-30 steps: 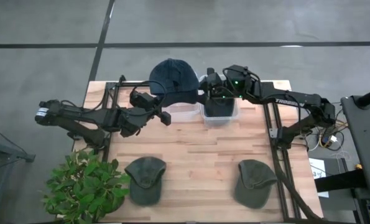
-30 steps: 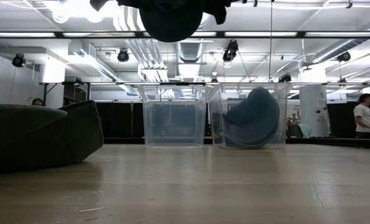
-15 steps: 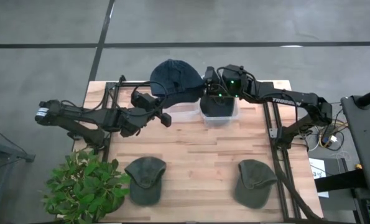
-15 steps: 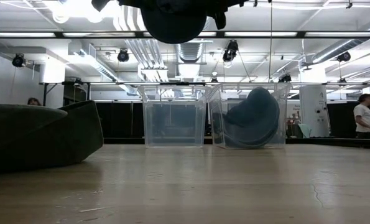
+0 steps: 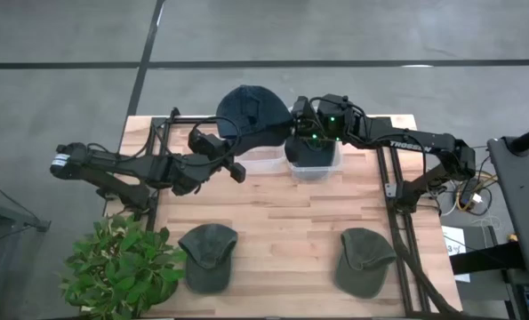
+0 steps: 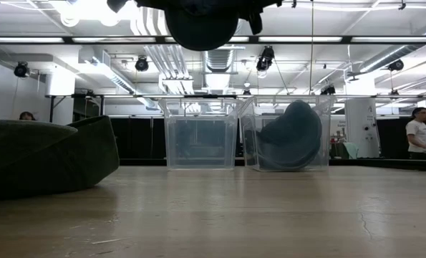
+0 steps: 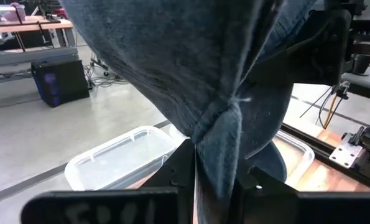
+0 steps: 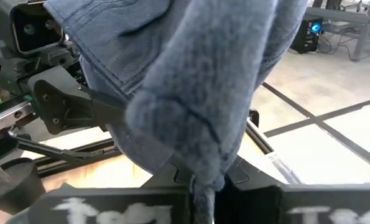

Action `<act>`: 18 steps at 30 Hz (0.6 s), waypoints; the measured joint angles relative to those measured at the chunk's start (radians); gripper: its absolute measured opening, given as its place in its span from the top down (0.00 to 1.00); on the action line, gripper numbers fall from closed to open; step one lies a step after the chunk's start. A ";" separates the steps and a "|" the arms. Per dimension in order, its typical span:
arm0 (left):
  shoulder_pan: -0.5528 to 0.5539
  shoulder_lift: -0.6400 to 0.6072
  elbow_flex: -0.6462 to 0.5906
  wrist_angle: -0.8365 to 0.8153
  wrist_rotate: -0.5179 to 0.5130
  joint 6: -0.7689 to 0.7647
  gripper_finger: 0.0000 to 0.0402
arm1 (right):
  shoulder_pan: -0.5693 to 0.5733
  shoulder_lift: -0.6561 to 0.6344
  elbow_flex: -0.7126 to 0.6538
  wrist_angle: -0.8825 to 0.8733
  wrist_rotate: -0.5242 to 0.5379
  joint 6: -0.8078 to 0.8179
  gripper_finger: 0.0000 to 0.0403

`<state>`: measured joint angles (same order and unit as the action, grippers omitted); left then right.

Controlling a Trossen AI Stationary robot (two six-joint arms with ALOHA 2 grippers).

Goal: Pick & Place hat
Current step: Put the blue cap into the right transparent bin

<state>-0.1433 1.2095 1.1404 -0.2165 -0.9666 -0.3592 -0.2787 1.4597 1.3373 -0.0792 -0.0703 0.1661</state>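
A dark blue hat [image 5: 251, 111] hangs high over the table's far edge, above two clear bins; in the low view it shows at the top [image 6: 198, 21]. My left gripper [image 7: 217, 186] is shut on its left side and my right gripper [image 8: 203, 183] on its right side. In the high view my left gripper [image 5: 230, 142] and my right gripper [image 5: 292, 122] flank the hat. The left bin [image 5: 262, 161] holds nothing. In the right bin [image 5: 314, 165] another blue hat [image 6: 290, 136] leans against the wall. My left gripper pinches a bunched fold of the hat's cloth [image 7: 219, 149] between its two fingers, coming from the table's left. The hat spreads out beyond the fingers, lifted clear over the bins. My right gripper pinches a gathered bunch of the hat's cloth [image 8: 200, 143] near its rim, coming from the table's right. The hat is clear of the table between the two grippers.
Two green hats lie on the table's near half, one left [image 5: 208, 256] and one right [image 5: 364, 260]. A potted plant [image 5: 122, 267] stands at the near left corner. Black frame rails [image 5: 393, 178] run along the table's sides. People stand in the room beyond.
My right gripper has moved a little toward the table's left, up to the hat's right side, and has taken hold of it. The hat has shifted slightly toward the right and stays high above the bins.
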 joint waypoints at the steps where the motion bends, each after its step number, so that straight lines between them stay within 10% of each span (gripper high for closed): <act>1: 0.000 0.000 0.000 0.000 0.000 -0.007 0.89 | 0.000 0.000 0.000 0.000 0.005 0.000 0.97; 18: 0.000 -0.003 0.000 -0.001 0.000 0.026 0.87 | -0.001 -0.012 0.000 -0.002 0.048 0.045 0.98</act>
<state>-0.1436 1.2068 1.1404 -0.2176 -0.9666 -0.3332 -0.2794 1.4479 1.3369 -0.0807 -0.0223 0.2108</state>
